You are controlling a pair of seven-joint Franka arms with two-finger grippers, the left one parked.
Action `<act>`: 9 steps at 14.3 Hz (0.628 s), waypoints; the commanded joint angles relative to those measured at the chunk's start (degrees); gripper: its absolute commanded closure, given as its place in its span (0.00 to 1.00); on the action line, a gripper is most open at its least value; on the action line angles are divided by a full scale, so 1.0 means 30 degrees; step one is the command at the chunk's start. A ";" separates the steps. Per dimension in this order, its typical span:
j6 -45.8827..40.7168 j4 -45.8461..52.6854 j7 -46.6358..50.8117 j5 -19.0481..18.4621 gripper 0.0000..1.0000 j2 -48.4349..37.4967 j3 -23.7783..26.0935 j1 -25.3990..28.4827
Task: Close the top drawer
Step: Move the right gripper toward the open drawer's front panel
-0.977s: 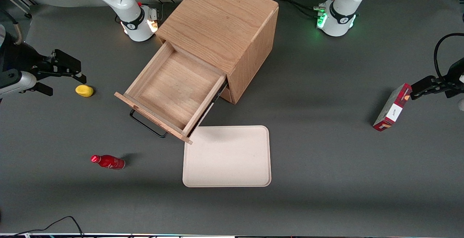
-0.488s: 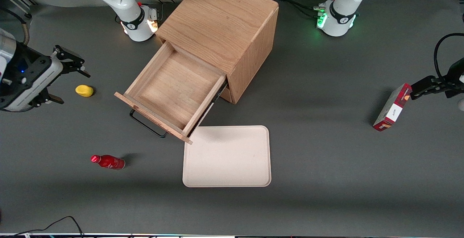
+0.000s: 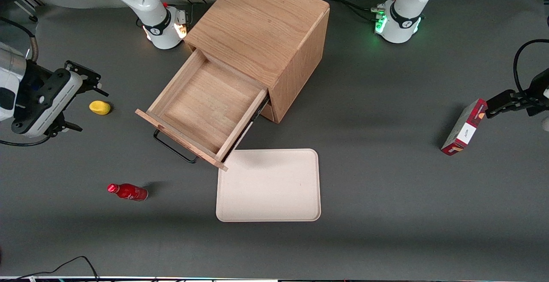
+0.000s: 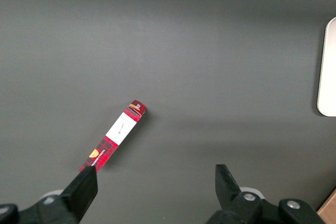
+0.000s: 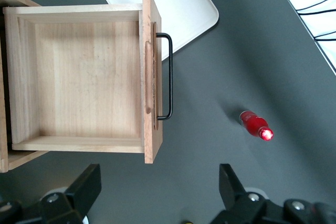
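Grey table [image 3: 386, 213] carries, nearest the front camera, a cream tray [image 3: 269, 185] and a red bottle [image 3: 128, 192] standing upright toward the working arm's end. Farther from the camera than the tray, the top drawer [image 3: 201, 107] stands pulled well out of the oak cabinet [image 3: 261, 28], its inside bare and its thin black handle [image 3: 173, 149] facing the bottle's stretch of table; one front corner reaches over the tray's edge. The tool [image 3: 79, 101] hovers above the table at the working arm's end, well apart from the drawer, released with fingers spread and holding nothing. A yellow object [image 3: 100, 107] lies just beside it, between tool and drawer.
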 commanded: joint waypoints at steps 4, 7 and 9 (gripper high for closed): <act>0.0335 0.0570 0.1497 -0.0174 0.00 0.2743 0.0556 0.0264; 0.0744 0.0512 0.2205 -0.0028 0.00 0.4354 0.0794 0.0264; 0.0833 0.0454 0.2089 0.0002 0.00 0.5380 0.0794 0.0264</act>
